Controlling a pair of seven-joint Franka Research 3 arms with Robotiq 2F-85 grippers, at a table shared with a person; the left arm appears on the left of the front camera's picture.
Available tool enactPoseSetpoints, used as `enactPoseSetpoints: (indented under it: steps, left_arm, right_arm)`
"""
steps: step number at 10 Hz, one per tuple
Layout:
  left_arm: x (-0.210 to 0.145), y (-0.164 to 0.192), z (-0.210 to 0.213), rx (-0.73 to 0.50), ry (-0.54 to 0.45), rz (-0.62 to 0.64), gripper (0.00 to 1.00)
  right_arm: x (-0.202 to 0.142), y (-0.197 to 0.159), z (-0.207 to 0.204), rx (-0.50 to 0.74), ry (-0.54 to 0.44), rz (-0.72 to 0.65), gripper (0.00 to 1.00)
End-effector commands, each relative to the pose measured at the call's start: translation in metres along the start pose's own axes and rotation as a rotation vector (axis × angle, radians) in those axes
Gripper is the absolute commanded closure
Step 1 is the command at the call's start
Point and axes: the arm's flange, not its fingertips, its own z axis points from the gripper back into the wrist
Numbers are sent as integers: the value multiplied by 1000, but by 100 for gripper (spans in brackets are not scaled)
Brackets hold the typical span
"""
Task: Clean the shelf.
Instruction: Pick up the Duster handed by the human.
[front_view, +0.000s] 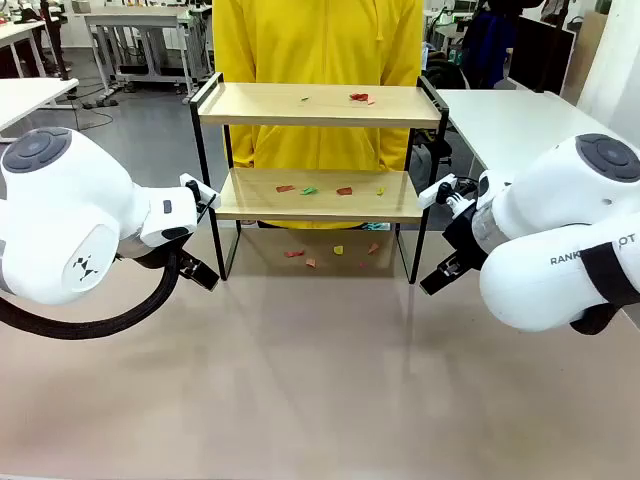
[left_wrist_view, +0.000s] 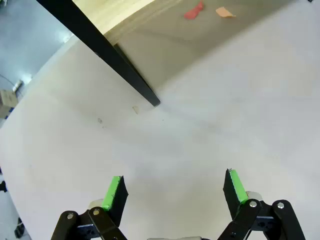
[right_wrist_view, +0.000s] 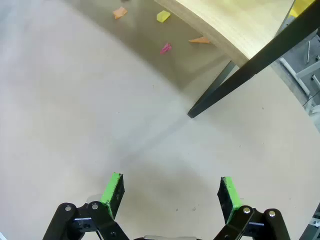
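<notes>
My left gripper and right gripper are both spread wide, nothing in them. The shelf sits top-centre in the front view, with coloured scraps on both boards.

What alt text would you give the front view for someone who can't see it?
A small two-tier shelf with a black frame and wooden boards stands on a table, coloured scraps littering both boards and the tabletop beneath. The white left arm and right arm flank it, and a person in a yellow top stands behind.
</notes>
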Motion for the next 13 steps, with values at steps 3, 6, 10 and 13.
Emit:
enactPoseSetpoints:
  steps: [3, 6, 10, 13]
  left_arm:
    - [0, 0, 0, 0, 0, 0, 0]
    - [0, 0, 0, 0, 0, 0, 0]
    - [0, 0, 0, 0, 0, 0, 0]
    - [40, 34, 38, -77, -3, 22, 0]
  right_arm:
    - [0, 0, 0, 0, 0, 0, 0]
    - [0, 0, 0, 0, 0, 0, 0]
    - [0, 0, 0, 0, 0, 1, 0]
    - [53, -53, 56, 107, -76, -24, 0]
